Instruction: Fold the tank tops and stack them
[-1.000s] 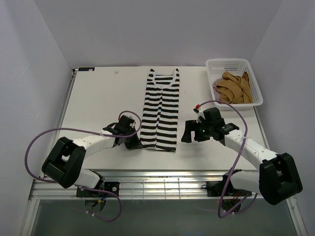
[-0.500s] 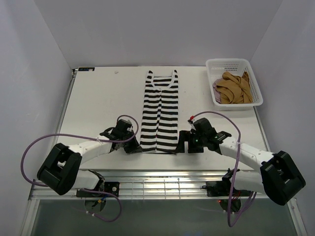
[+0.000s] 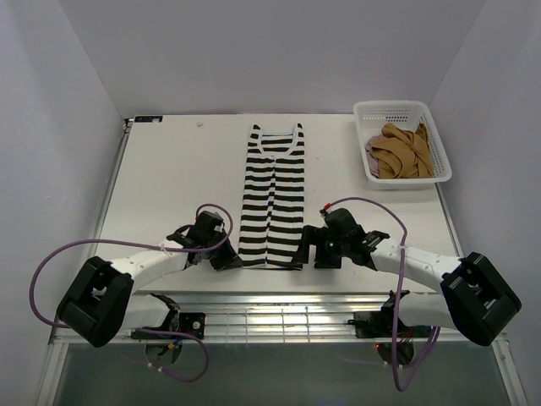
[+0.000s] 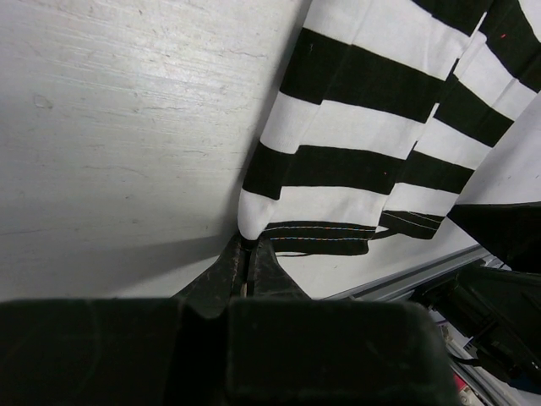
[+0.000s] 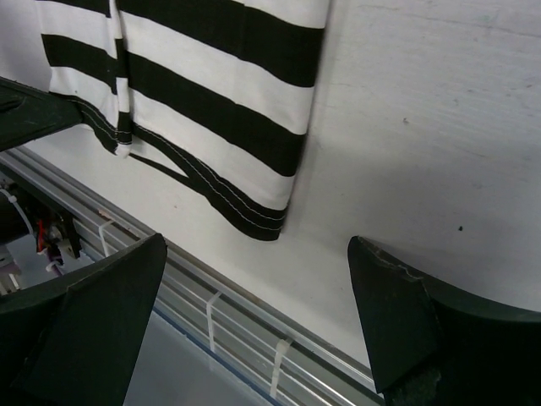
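The black-and-white striped tank top (image 3: 272, 203) lies flat and lengthwise mid-table, straps at the far end and hem near the front edge. My left gripper (image 3: 230, 260) is shut on the hem's left corner; in the left wrist view the cloth (image 4: 363, 101) runs into the closed left gripper (image 4: 248, 254). My right gripper (image 3: 306, 245) stands wide open just off the hem's right corner. The right wrist view shows that corner (image 5: 262, 216) ahead of the right gripper (image 5: 258, 247), with nothing between the fingers. The tan-brown top (image 3: 404, 152) and the pink top (image 3: 372, 154) lie bunched in the basket.
The white mesh basket (image 3: 397, 106) stands at the table's far right corner. A metal rail (image 3: 279, 306) runs along the front edge of the table, just on the near side of both grippers. Purple cables loop beside each arm.
My left gripper closed on the hem's left corner. Both grippers moved toward the front edge, the right one also leftward to the hem. The striped top slid slightly nearer.
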`<state>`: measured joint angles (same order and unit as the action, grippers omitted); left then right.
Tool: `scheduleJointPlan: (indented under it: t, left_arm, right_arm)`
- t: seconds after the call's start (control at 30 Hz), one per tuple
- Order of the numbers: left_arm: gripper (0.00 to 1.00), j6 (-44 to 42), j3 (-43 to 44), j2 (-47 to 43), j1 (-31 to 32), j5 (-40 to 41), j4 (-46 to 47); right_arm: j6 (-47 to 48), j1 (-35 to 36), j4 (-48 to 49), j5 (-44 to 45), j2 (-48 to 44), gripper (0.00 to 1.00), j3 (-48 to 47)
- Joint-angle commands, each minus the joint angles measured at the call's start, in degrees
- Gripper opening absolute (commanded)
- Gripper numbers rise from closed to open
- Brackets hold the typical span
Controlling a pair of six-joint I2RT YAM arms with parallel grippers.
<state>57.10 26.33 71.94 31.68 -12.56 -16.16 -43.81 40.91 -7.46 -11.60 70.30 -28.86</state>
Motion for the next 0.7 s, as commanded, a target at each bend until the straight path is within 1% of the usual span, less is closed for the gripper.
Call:
scheduleJointPlan:
  t: [0.0,0.13,0.17,0.2,0.27,0.33,0.37,0.43,0.47,0.67]
  left_arm:
    - [0.0,0.5,-1.9,-0.6,0.6,0.8,-2.4]
    - [0.0,0.8,-2.2,-0.8,0.7,0.9,-2.3]
    - [0.0,0.9,-2.2,-0.9,0.7,0.9,-2.3]
    - [0.0,1.2,-2.3,-1.0,0.7,0.8,-2.3]
    - [0.0,1.3,-2.4,-1.1,0.7,0.9,-2.3]
    - [0.0,1.5,-2.5,-1.6,0.7,0.8,-2.3]
    - [0.0,1.6,-2.5,-1.8,0.7,0.7,-2.4]
    - [0.0,1.7,-2.7,-2.5,0.7,0.7,-2.4]
    - [0.0,1.7,-2.8,-2.6,0.7,0.6,-2.4]
    - [0.0,1.7,-2.9,-2.9,0.7,0.1,-2.4]
  right_arm:
    - [-3.1,1.4,2.1,0.0,1.4,0.95,1.8]
    - [-4.5,2.2,3.2,-0.3,3.0,1.0,1.8]
    - [-4.8,2.6,3.4,-0.3,3.3,1.0,1.9]
    - [-5.0,2.7,3.8,-0.4,3.6,0.92,1.9]
    - [-5.9,3.0,3.2,0.2,4.3,0.84,1.8]
    - [-6.5,3.1,1.9,1.1,4.8,0.74,2.0]
    - [-7.0,3.1,1.7,1.2,5.0,0.64,2.1]
    - [-7.5,3.1,1.9,1.7,5.5,0.55,2.6]
    - [-7.9,3.2,2.3,1.8,5.5,0.48,3.1]
    - [-8.0,3.1,2.7,2.5,7.0,0.28,3.5]
